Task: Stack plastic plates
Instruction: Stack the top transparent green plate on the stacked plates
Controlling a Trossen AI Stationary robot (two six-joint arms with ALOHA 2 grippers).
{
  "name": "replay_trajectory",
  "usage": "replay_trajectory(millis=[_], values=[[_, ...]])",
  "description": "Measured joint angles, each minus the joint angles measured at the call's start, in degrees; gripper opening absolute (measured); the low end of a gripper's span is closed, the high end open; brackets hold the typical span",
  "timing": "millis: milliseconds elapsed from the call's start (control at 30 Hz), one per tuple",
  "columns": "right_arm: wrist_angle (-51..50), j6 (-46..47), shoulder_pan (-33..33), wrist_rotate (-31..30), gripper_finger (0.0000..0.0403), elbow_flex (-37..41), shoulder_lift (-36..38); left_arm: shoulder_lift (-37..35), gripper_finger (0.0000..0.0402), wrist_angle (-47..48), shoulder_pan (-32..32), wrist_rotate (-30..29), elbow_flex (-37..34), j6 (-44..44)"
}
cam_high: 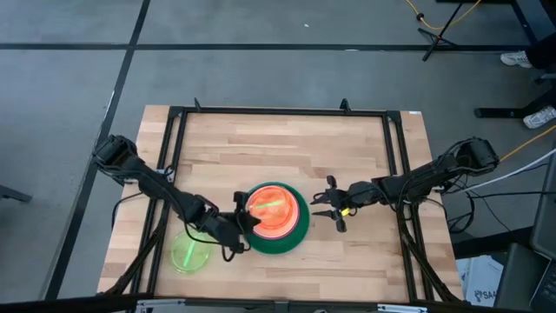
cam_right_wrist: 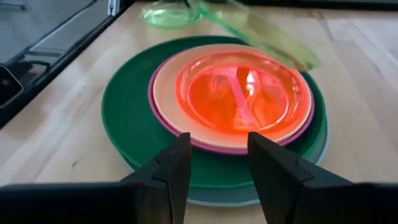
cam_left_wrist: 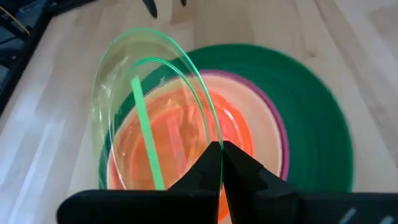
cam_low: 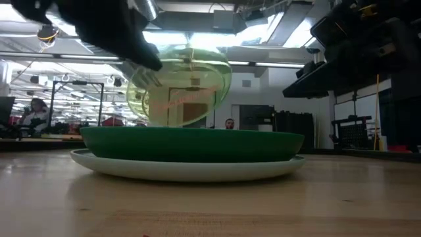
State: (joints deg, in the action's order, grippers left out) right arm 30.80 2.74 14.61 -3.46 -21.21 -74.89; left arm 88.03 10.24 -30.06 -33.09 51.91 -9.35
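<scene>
A stack of plates sits mid-table: a light blue plate [cam_low: 187, 169] at the bottom, then dark green [cam_high: 292, 241], magenta [cam_right_wrist: 163, 132], cream [cam_right_wrist: 166, 78] and a translucent orange-red one [cam_right_wrist: 242, 93]. My left gripper [cam_high: 245, 222] is at the stack's left edge, shut on a neon green plate [cam_left_wrist: 149, 106] that it holds tilted over the stack. A second neon green plate [cam_high: 189, 252] lies flat on the table to the stack's left, toward the near edge. My right gripper [cam_high: 328, 207] hovers open just right of the stack and touches nothing. My left gripper pinches the neon green plate's rim [cam_left_wrist: 208, 134] between its two fingers, coming from the table's left. The plate is lifted clear and stands steeply tilted, almost on edge, above the orange-red plate [cam_low: 184, 85].
A black metal frame [cam_high: 278, 111] runs around the tabletop. Bare wood lies on the far half of the table and right of the stack. Beyond the table the low view shows a room with people far off.
</scene>
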Motion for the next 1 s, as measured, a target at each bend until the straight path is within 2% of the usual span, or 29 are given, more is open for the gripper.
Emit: replay_trajectory(millis=[200, 500, 867, 1000], values=[[0.8, 0.05, -0.01, 1.07, 0.0151, -0.02, 0.01, 0.04, 0.0004, -7.33, 0.94, 0.81, -4.47, 0.58], [0.85, 0.31, 0.01, 1.05, 0.0151, -0.02, 0.02, 0.04, 0.0005, -11.08, 1.06, 1.18, -8.09, 0.83], [0.88, 0.07, -0.02, -0.04, 0.0151, -0.02, 0.02, 0.04, 0.0006, -11.07, 2.06, 1.37, -8.34, 1.96], [1.0, 0.02, 0.0, -0.07, 0.0151, -0.02, 0.02, 0.04, 0.0031, -10.34, 2.22, 1.26, -8.34, 0.93]])
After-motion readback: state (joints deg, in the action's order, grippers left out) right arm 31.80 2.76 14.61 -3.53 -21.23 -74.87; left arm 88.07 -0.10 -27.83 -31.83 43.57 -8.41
